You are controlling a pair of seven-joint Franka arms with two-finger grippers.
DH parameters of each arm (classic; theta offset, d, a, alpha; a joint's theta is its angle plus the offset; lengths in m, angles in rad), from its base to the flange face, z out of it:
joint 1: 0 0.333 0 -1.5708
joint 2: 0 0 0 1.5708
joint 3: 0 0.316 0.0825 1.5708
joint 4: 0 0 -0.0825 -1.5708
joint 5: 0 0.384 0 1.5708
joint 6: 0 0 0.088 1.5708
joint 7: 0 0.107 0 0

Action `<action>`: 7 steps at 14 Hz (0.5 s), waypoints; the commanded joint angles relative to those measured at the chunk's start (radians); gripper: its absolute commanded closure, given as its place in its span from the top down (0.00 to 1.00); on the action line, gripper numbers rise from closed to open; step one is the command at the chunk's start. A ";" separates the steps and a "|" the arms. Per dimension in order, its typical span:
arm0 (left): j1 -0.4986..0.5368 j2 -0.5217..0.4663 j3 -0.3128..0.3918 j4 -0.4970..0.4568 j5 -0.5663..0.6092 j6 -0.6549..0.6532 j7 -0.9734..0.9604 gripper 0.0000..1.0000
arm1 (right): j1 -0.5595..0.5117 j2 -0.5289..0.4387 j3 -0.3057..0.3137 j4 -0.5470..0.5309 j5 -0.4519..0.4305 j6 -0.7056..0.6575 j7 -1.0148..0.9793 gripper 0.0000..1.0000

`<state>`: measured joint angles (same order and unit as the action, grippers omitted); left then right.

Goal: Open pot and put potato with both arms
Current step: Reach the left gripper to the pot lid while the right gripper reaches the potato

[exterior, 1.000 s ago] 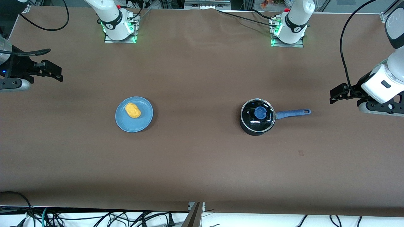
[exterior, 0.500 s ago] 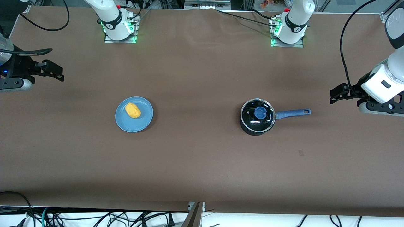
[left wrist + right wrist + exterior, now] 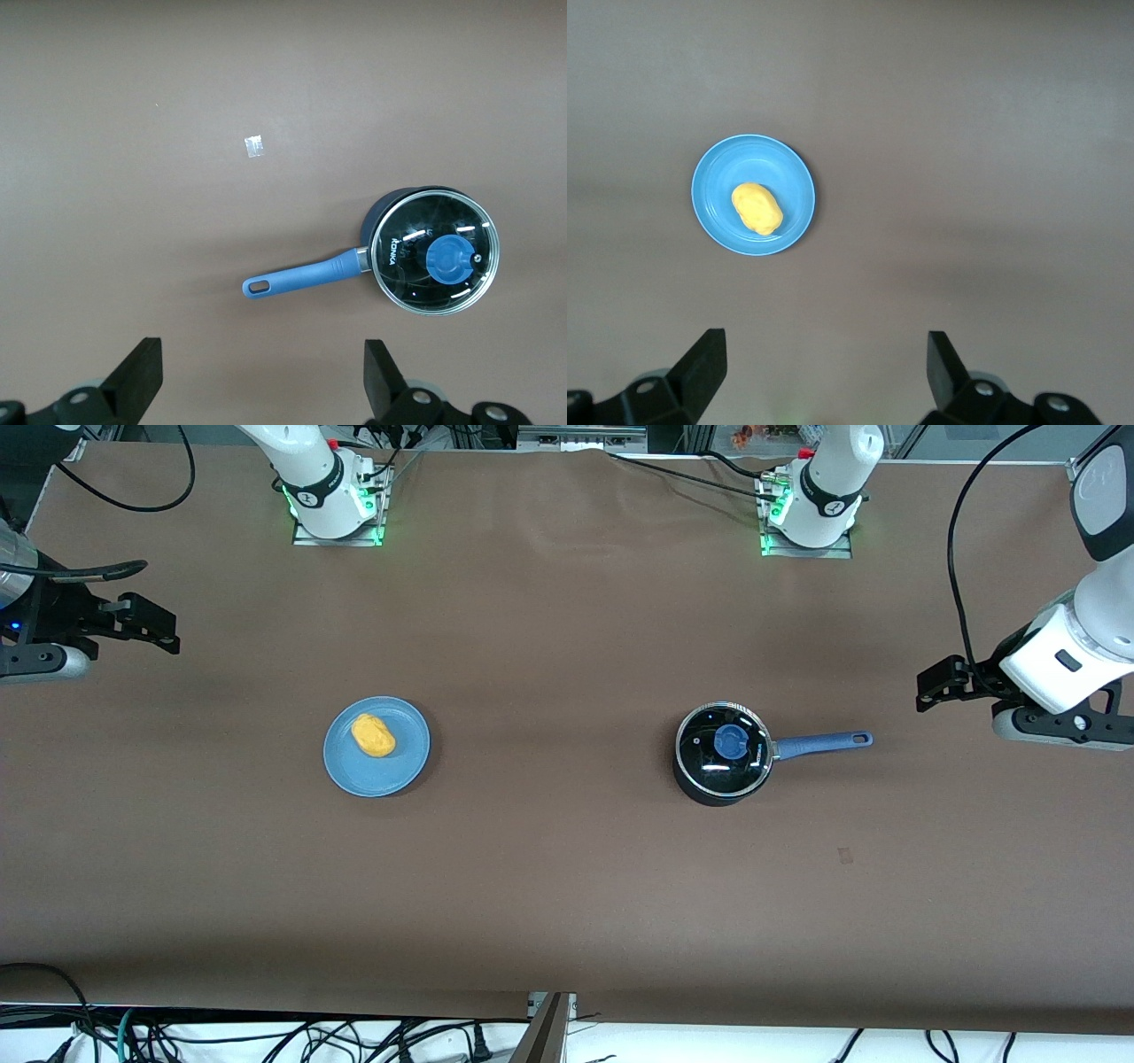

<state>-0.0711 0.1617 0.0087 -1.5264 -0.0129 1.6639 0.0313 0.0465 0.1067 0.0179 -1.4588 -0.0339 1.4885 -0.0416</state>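
Note:
The black pot [image 3: 722, 766] stands toward the left arm's end of the table, its glass lid with a blue knob [image 3: 731, 742] on it and its blue handle [image 3: 819, 744] pointing to that end. In the left wrist view the pot [image 3: 403, 221] lies lidded. The yellow potato [image 3: 372, 735] lies on a blue plate [image 3: 399, 766] toward the right arm's end, and shows as potato [image 3: 757, 208] on plate [image 3: 713, 199]. My left gripper [image 3: 932, 682] [image 3: 263, 372] hangs open over bare table off the handle's tip. My right gripper [image 3: 159, 627] [image 3: 827, 363] hangs open over bare table at its end.
A small pale mark [image 3: 844, 856] [image 3: 254, 146] sits on the brown table nearer the front camera than the handle. Both arm bases [image 3: 332, 509] [image 3: 811, 514] stand at the table's back edge. Cables [image 3: 266, 1036] run below the front edge.
My left arm has shifted a little toward the pot and the bases. The right gripper has barely moved. Pot, lid, potato and plate have not moved.

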 commanded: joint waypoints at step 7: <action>-0.064 0.119 -0.028 0.011 -0.022 -0.059 -0.144 1.00 | -0.002 0.004 0.014 0.014 -0.001 -0.001 0.002 1.00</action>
<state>-0.1105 0.2910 -0.0018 -1.5393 -0.0171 1.6485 -0.0038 0.0469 0.1074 0.0251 -1.4578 -0.0338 1.4890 -0.0416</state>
